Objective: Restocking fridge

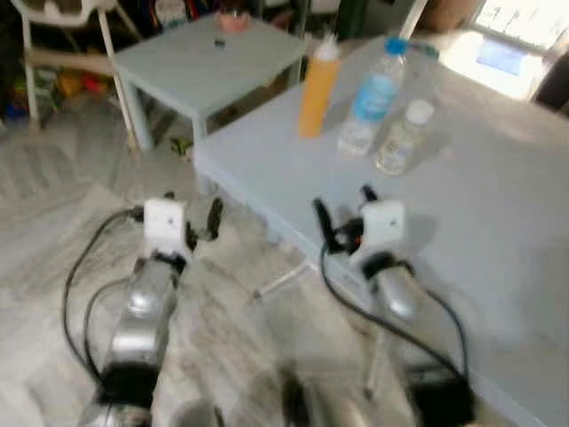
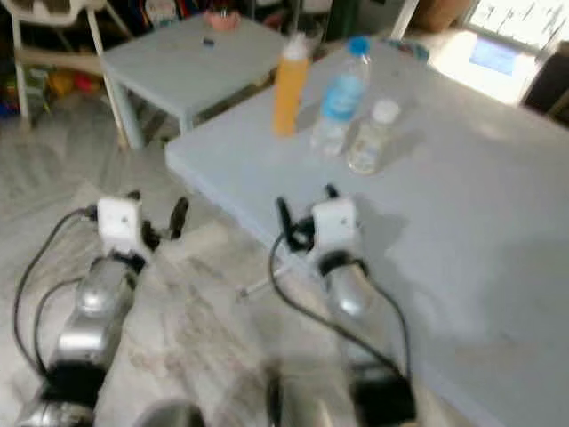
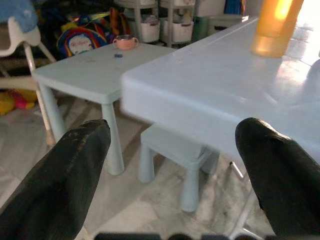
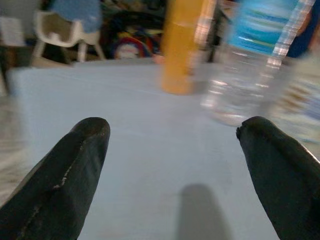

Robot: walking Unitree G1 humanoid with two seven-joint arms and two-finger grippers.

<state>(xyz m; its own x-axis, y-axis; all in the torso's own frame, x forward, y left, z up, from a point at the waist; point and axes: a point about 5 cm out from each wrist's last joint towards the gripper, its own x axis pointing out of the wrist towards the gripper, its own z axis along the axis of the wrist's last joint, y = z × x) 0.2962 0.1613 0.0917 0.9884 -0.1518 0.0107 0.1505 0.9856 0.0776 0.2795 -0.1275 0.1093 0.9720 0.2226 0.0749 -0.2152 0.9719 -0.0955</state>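
Three bottles stand together on the big pale blue table [image 1: 498,205]: an orange bottle [image 1: 317,89], a clear water bottle [image 1: 373,98] with a blue cap and label, and a small clear bottle [image 1: 400,138] with a white cap. My right gripper [image 1: 345,209] hovers open over the table's near corner, a short way in front of the bottles. In the right wrist view the orange bottle [image 4: 182,47] and the water bottle [image 4: 255,60] rise beyond its spread fingers [image 4: 65,170]. My left gripper [image 1: 191,209] is open over the floor, left of the table's corner.
A small low table [image 1: 209,62] stands behind on the left with a pink bowl [image 3: 124,42] on it. A little stool [image 3: 175,150] sits under the big table's edge. A white high chair [image 1: 53,36] and a backpack [image 3: 82,40] are at the back left. The floor is pale marble.
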